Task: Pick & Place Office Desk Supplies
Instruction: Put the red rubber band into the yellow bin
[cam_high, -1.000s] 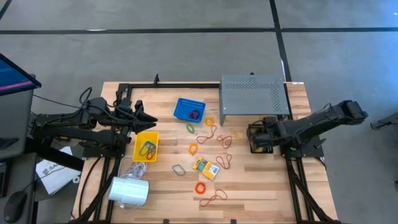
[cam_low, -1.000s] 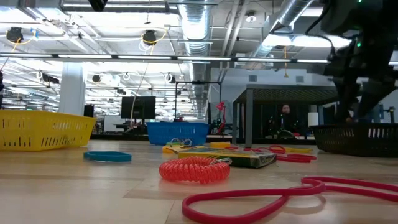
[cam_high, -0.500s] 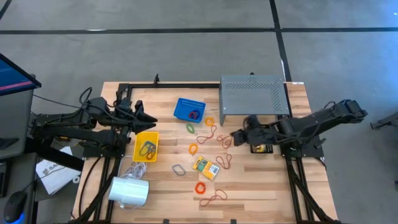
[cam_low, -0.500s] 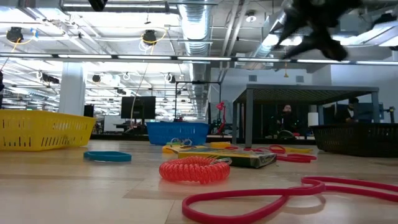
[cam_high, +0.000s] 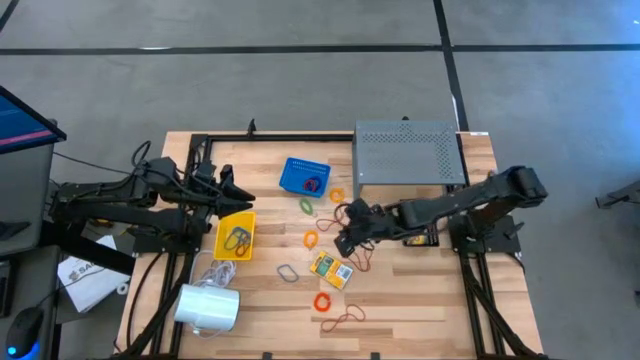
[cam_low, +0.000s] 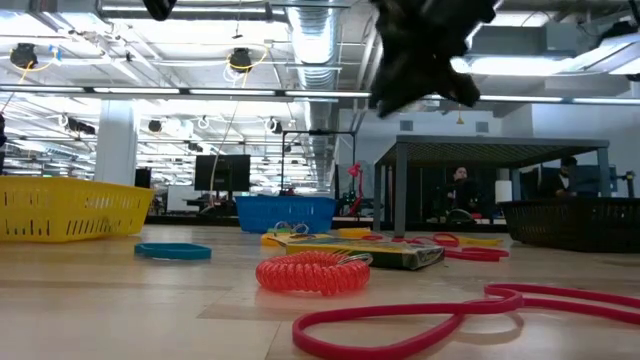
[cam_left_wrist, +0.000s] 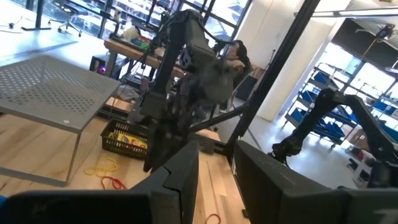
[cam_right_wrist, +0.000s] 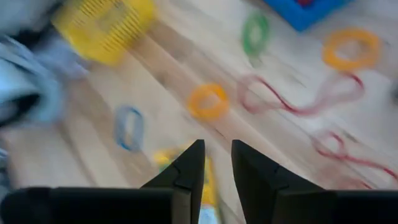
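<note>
Loose rubber bands lie flat on the middle of the wooden table: an orange one (cam_high: 311, 239), a green one (cam_high: 306, 205), brown-red ones (cam_high: 333, 215). A yellow-green crayon box (cam_high: 331, 268) lies flat just nearer. My right gripper (cam_high: 345, 235) hangs tipped down above these bands, clear of them; in its wrist view it (cam_right_wrist: 216, 149) is open with nothing between the fingers, over the orange band (cam_right_wrist: 208, 101). My left gripper (cam_high: 235, 190) waits level above the table's left side, open (cam_left_wrist: 214, 149) and holding nothing.
A yellow basket (cam_high: 235, 235) with grey clips, a blue basket (cam_high: 304, 175) and a black basket (cam_high: 420, 238) stand on the table. The grey perforated shelf (cam_high: 405, 152) fills the far right. A white cylinder (cam_high: 208, 307) lies at the near left. An orange coil (cam_high: 322, 300) lies near the front edge.
My right gripper has swung from above the black basket toward the table's left, out over the rubber bands in the middle, rising a little, rolling and tipping from nearly level to pointing downward. No object has moved.
</note>
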